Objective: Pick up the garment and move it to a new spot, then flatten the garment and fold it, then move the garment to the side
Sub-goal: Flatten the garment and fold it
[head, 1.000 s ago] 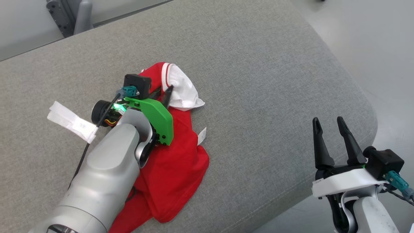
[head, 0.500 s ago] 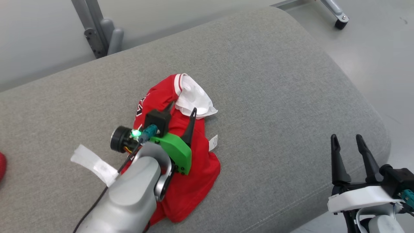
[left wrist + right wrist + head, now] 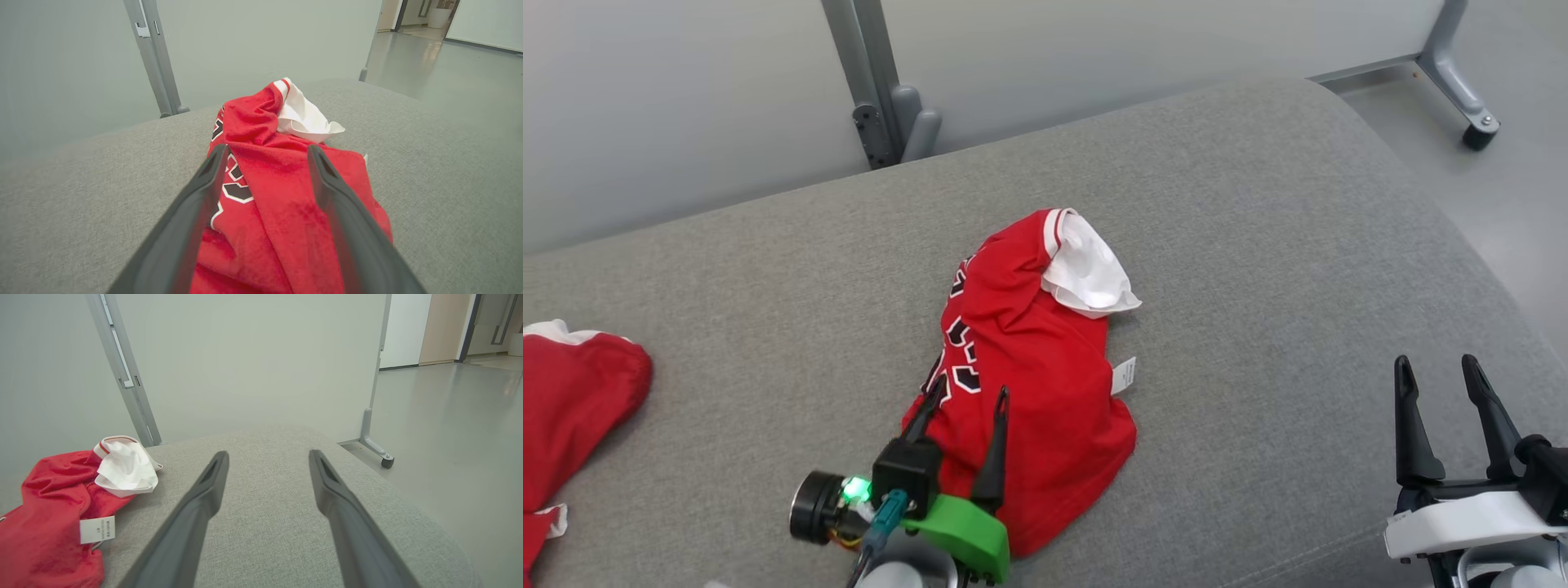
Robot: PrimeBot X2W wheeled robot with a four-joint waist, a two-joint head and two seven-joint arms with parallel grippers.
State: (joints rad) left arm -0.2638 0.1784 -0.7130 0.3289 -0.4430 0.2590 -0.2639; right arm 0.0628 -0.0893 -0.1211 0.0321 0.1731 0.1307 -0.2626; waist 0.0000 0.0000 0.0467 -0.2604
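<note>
Head view: red garment (image 3: 1029, 359) lies crumpled on the grey cushion (image 3: 1258, 245), about midway between its left and right ends and reaching toward the near edge. A white lining (image 3: 1090, 273) is turned out at its far end, black-and-white lettering runs along its left side, and a small white tag (image 3: 1125, 374) sticks out on its right side. The left gripper (image 3: 971, 386) sits over the garment's near-left part with its fingers spread. Red cloth shows between them and nothing is pinched. The right gripper (image 3: 1436, 361) is at the cushion's near right corner, well apart from the garment, fingers spread and empty. A second red cloth (image 3: 572, 392) lies at the cushion's left end.

Left wrist view: both fingers (image 3: 204, 192) are parted wide, with the garment's lettered fold running up between them. Cannot tell whether the tips touch the cloth.

Right wrist view: fingers (image 3: 204, 498) are parted over bare cushion, holding nothing. The garment lies off to that view's left, lining and tag facing the camera. A caster foot (image 3: 386, 461) stands on the floor beyond the cushion's far edge.
</note>
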